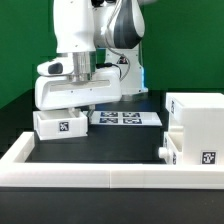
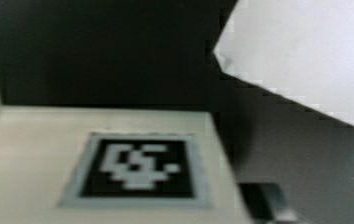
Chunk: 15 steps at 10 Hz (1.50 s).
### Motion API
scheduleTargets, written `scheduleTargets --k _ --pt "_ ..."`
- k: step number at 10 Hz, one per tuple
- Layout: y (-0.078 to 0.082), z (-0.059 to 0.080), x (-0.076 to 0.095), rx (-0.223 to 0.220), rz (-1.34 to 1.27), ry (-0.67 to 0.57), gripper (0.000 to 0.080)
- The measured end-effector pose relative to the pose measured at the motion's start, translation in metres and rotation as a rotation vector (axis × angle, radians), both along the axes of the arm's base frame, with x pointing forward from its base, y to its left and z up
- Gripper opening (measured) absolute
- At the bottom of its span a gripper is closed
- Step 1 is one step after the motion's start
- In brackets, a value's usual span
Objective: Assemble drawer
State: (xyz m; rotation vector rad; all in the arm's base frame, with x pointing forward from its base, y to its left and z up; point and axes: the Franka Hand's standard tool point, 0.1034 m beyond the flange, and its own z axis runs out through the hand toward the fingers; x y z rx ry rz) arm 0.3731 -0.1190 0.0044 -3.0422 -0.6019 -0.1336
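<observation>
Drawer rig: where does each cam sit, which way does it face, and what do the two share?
Exterior view: off the arm, outside the wall, looking across the table at the arm. The gripper is over the tray, and the housing is on the exterior view's right.
Wrist view: on the wrist, facing down, close and blurred, at a tag on a white part. A dark sliver may be a fingertip.
Shared: likely that tagged tray.
</observation>
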Motion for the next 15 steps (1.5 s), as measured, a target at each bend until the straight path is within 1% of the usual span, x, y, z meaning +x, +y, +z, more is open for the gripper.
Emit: scheduleTargets --k 1,3,4,6,7,8,10,12,15 --pt "0.0 0.0 0.0 0.0 0.0 -0.001 0.0041" --pt "0.006 0.001 0.001 -0.003 0.0 -0.009 0.0041" --pt "0.014 0.003 0.004 0.0 -0.012 -0.011 0.0041" --pt "0.036 0.013 0.017 -0.001 -0.013 -0.024 0.0041" --pt "0.05 0.023 0.028 0.001 0.004 -0.02 0.0041" --pt "0.057 0.034 0.041 0.0 0.033 -0.022 0.0041" --pt "0.07 0.051 0.078 0.008 0.084 -0.023 0.0042" --pt "0.07 0.06 0.101 0.016 0.173 -0.001 0.0042" --pt "0.07 0.058 0.099 0.015 0.18 -0.004 0.0042"
